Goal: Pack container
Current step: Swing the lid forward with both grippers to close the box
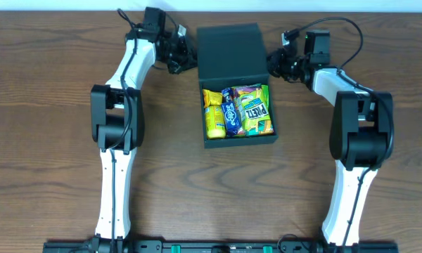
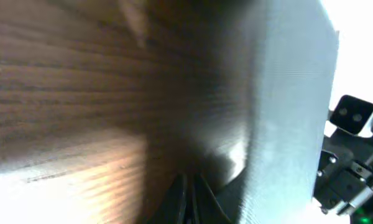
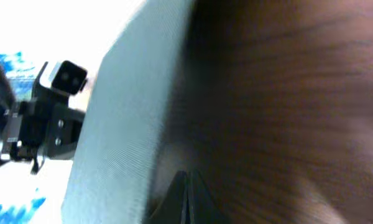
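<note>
**Black container (image 1: 239, 142) standing open**

We are looking down at the container, which is sitting on a wooden table (image 1: 49, 63) between two robot arms. Its lid (image 1: 228, 53) is folding back on the far side. Bright snack packets (image 1: 240, 111) are filling the container. The left gripper (image 1: 192, 61) is hovering just left of the container's lid, and the right gripper (image 1: 272, 65) just right of it. Both are pinching fully closed and gripping nothing. We cannot tell whether either is touching the lid.

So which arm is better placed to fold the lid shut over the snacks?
Neither clearly: the left gripper and right gripper, both shut, sit at opposite side edges of the open lid, about equally close. Probably a two-arm lift.
</note>
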Controlling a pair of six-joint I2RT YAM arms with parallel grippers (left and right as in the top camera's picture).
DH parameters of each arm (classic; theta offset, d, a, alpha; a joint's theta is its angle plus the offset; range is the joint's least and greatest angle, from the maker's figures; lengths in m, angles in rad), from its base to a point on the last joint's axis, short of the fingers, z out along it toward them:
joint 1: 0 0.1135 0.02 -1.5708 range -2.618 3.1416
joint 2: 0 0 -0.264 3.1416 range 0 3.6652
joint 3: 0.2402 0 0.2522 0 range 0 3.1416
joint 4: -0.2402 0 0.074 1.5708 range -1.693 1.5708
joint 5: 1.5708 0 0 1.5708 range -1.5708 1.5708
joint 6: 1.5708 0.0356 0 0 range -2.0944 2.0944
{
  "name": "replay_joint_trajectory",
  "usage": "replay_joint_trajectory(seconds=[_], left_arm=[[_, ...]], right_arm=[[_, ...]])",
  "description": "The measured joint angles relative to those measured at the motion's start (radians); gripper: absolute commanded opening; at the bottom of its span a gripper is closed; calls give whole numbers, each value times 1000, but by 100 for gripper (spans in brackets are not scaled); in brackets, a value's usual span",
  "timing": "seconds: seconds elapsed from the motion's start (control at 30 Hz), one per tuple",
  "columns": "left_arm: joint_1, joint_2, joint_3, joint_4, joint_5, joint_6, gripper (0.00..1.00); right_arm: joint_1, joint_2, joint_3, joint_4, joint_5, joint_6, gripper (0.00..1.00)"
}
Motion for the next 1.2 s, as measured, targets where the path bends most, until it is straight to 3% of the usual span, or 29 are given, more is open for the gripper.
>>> replay_joint_trajectory(seconds=[0.3, 0.57, 0.93, 1.2], left_arm=[[26, 0, 220, -213, 8, 193, 6], [27, 0, 342, -390, -18, 323, 5], [26, 0, 462, -592, -19, 446, 6], [22, 0, 560, -740, -111, 500, 6]], right_arm=[[-13, -29, 0, 0, -67, -90, 2], [-16, -177, 0, -57, -71, -156, 2], [-13, -282, 6, -383, -79, -343, 2], [14, -296, 9, -627, -8, -476, 2]])
